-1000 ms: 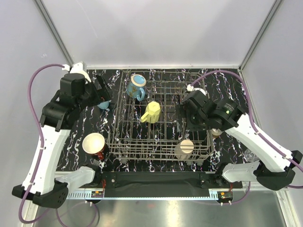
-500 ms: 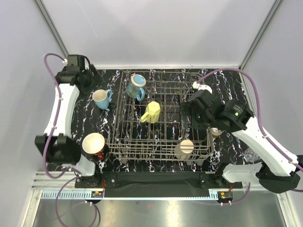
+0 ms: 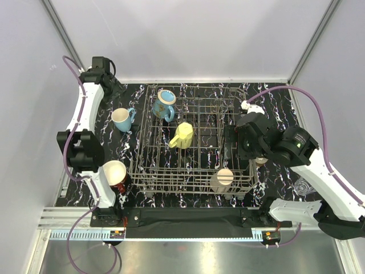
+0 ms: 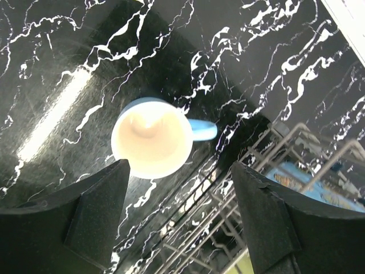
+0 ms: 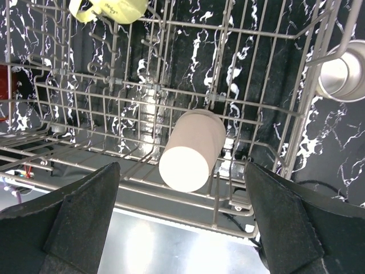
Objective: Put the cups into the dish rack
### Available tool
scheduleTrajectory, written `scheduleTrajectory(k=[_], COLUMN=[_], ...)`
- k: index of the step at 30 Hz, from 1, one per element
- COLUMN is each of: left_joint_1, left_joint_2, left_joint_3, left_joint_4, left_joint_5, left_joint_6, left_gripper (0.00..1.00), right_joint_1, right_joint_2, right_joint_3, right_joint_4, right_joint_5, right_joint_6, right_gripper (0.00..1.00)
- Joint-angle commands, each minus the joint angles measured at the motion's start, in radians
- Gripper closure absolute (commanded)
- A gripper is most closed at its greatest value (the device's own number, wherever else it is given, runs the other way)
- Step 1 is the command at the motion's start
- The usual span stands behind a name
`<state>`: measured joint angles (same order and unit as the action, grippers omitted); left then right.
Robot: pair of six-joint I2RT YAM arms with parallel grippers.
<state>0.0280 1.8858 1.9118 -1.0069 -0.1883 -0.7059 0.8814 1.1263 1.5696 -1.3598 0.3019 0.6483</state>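
Observation:
The grey wire dish rack (image 3: 141, 149) stands mid-table. In it are a blue patterned mug (image 3: 164, 104), a yellow-green mug (image 3: 182, 135) and a cream mug (image 3: 222, 180) standing upside down. A light blue mug (image 3: 122, 119) stands upright on the table left of the rack, and a red mug (image 3: 114, 174) stands at the near left. My left gripper (image 4: 181, 168) is open and empty, high above the light blue mug (image 4: 151, 137). My right gripper (image 5: 182, 168) is open and empty above the cream mug (image 5: 191, 151).
A steel tumbler (image 5: 345, 71) stands on the table just outside the rack's right wall, half hidden by my right arm in the top view (image 3: 260, 160). A small clear glass (image 3: 300, 186) stands at the near right. White walls close in the table's left, far and right sides.
My left arm has swung down and back toward the far left corner, uncovering the light blue mug. My right arm has drawn a little to the right over the rack.

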Motion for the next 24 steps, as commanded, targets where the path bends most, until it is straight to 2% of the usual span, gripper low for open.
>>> scheduleTrajectory(k=[1,5,11,20,24], left_joint_1=[0.013,0.019,0.020,0.036,0.050], left_joint_2=[0.058,0.105,0.154,0.298,0.296], left_joint_3=[0.033,0.007,-0.036,0.029,-0.008], left_joint_4=[0.002,0.028,0.063,0.024,0.042], left_joint_5=[-0.025,0.027,0.049,0.039,0.061], left_joint_6=[-0.061,-0.105,-0.152,-0.176,-0.173], left_gripper=[0.22,0.29,0.27,0.29,0.45], right_joint_1=[-0.006,-0.005,-0.005,-0.007,-0.005], right_joint_2=[-0.005,-0.014,-0.008,-0.006,-0.019], right_joint_3=[0.001,-0.006,-0.003,-0.011,-0.031], right_joint_4=[-0.012,-0.004,0.021,0.010,0.021], right_joint_5=[-0.009,-0.024,-0.069,-0.076,-0.075], right_joint_6=[0.030,0.051,0.062,0.076,0.079], right_gripper=[0.02,0.02,0.03,0.04,0.04])
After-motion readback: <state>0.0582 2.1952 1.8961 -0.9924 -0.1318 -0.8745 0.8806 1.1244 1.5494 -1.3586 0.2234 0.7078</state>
